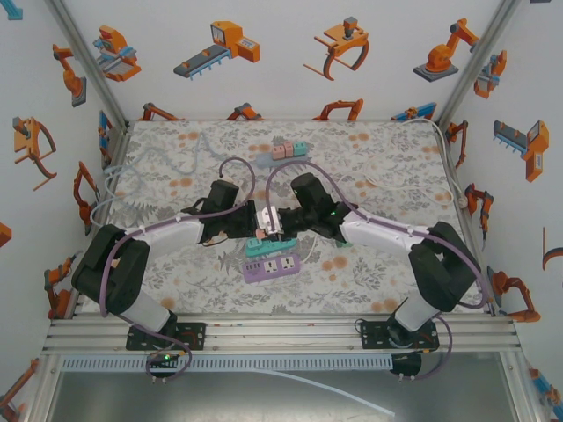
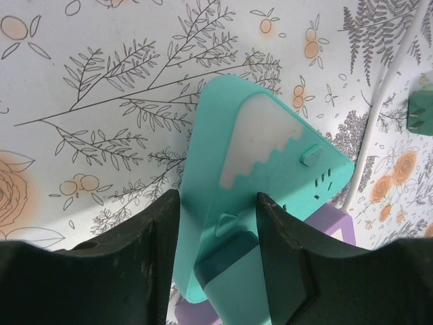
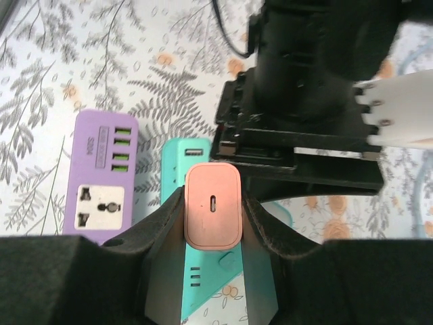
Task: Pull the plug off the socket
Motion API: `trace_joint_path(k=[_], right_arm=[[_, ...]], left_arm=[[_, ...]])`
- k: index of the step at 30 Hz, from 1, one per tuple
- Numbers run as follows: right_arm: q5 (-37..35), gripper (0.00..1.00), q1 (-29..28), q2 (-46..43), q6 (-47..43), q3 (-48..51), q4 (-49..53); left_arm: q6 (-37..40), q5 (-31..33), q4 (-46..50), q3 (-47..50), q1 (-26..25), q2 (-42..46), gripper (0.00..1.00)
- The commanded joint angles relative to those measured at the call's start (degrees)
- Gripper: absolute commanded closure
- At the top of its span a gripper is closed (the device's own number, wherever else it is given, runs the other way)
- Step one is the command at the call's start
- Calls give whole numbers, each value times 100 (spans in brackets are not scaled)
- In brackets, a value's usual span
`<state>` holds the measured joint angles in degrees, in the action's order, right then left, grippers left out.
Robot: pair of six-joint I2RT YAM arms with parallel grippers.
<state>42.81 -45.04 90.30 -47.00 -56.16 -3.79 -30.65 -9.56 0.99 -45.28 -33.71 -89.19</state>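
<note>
A pink plug (image 3: 213,206) with a slot in its top face stands over the teal socket strip (image 3: 181,157). My right gripper (image 3: 214,215) is shut on the plug's two sides. How deep the prongs sit is hidden. My left gripper (image 2: 218,233) is opening at the teal socket strip (image 2: 264,156), which lies tilted over a purple strip (image 2: 330,218). From above, both grippers meet mid-table: the left gripper (image 1: 259,220), the right gripper (image 1: 285,221), the plug (image 1: 271,217) between them, and the teal strip (image 1: 264,247) just below.
The purple power strip (image 1: 273,266) lies right against the teal one on its near side. Small pink and teal adapters (image 1: 289,149) sit at the back of the table. A white cable (image 1: 444,176) runs along the right side. Patterned walls enclose the table.
</note>
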Motion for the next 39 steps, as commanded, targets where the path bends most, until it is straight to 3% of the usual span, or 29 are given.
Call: trace_joint_path(k=[1, 8, 13, 20, 25, 33, 39], right_arm=[[-250, 99, 28, -440, 1348, 191, -1016], [-1529, 100, 217, -1272, 3719, 357, -1095], [-3160, 100, 533, -1951, 5394, 324, -466], [-3115, 100, 1821, -2359, 7155, 535, -121], [-3580, 100, 2381, -2342, 7913, 930, 0], [-3960, 100, 2756, -2153, 8407, 1657, -288], [-3884, 100, 2760, -1757, 8672, 2027, -670]], left_arm=[[374, 886, 1073, 35, 69, -197, 52], [655, 807, 1296, -720, 137, -137, 48], [945, 464, 1370, -1114, 138, 63, 41], [1198, -207, 1116, -971, 8, 1080, 39], [1775, -504, 708, -531, -626, 2205, 35], [2061, -726, 561, -114, -1083, 3422, 25], [2163, -378, 627, 66, -1103, 3790, 20]])
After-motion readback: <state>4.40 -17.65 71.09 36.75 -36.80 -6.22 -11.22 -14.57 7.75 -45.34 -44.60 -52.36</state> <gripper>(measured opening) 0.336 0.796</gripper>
